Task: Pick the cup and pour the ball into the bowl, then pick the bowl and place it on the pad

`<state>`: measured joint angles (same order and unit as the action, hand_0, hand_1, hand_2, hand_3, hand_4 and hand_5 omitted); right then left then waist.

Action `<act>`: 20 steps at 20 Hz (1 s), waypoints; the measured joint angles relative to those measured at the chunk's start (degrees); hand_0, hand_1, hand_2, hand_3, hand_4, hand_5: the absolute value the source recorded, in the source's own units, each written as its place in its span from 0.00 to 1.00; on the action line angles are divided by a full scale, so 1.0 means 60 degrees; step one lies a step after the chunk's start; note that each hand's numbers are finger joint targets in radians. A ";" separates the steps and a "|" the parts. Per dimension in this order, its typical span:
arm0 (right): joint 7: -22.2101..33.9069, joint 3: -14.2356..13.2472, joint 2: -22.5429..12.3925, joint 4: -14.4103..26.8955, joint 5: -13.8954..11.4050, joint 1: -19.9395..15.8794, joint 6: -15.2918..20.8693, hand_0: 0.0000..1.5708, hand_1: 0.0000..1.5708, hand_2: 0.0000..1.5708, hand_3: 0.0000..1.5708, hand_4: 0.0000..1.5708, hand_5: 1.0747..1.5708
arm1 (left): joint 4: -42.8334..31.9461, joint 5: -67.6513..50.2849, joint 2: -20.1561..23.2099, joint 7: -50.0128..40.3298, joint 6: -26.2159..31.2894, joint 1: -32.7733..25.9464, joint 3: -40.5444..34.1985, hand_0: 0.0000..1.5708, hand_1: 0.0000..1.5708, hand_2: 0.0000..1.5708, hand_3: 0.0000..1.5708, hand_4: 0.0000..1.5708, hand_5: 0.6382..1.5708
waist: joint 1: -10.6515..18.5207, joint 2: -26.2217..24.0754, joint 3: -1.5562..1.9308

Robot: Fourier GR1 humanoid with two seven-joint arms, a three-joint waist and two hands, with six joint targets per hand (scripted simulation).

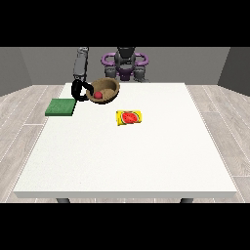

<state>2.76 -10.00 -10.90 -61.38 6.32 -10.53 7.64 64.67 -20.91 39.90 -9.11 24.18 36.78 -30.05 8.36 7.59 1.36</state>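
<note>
Indoors, white table (146,156), grey walls, robot hand (79,91) seemingly curled on tilted bowl (108,87) rim

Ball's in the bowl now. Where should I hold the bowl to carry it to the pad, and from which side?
Hold the bowl by its rim at the view's left, where the hand already is. The bowl tilts with its opening toward the camera, ball low inside, so that thin edge is exposed. Coming from the left likely suits best, since the pad lies just left and nearer the camera.

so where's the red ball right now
In the front view the red ball sits inside the brown bowl at the table's far left, just right of the green pad.
</note>
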 measured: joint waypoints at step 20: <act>0.1284 -0.1573 -0.4122 0.0703 0.0819 -0.1451 -0.1260 1.00 1.00 1.00 0.27 0.68 0.99 | -0.0496 0.0013 0.0564 0.1164 0.0377 -0.0793 -0.0665 0.00 0.00 0.00 0.00 0.77 0.98 | -0.0711 0.0688 -0.0178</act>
<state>10.46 -19.44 -35.64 -57.17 11.23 -19.24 0.08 61.69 -20.83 43.28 -2.13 26.45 32.02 -34.04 4.09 11.72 0.29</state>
